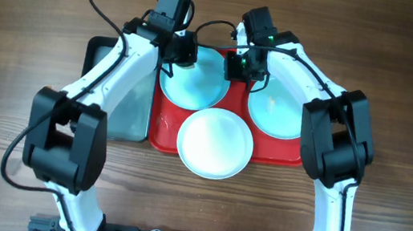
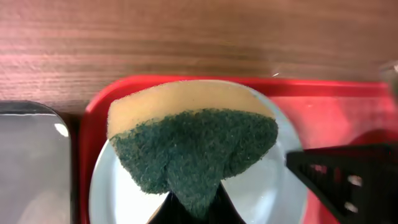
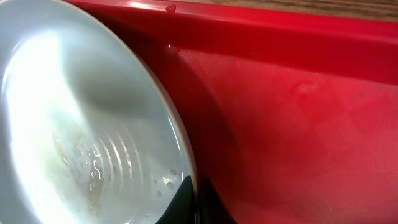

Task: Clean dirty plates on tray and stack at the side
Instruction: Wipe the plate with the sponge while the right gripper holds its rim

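On the red tray [image 1: 276, 151] lie three plates: a pale aqua one at the back left [image 1: 202, 91], a second aqua one at the right [image 1: 276, 109] and a white one at the front [image 1: 215, 143]. My left gripper [image 2: 191, 208] is shut on a yellow-and-green sponge [image 2: 193, 143], which it holds over the back-left aqua plate [image 2: 261, 186]. My right gripper [image 3: 196, 186] is shut on the right rim of that same plate [image 3: 74, 124], one finger inside and one outside. Wet streaks and droplets lie on the plate's inside. The right gripper's black body [image 2: 339, 177] shows in the left wrist view.
A smaller black tray with a grey inside [image 1: 129, 101] lies against the red tray's left side, under my left arm. Bare wooden table [image 1: 22, 41] surrounds both trays. The red tray's far rim [image 3: 261, 28] runs just behind the gripped plate.
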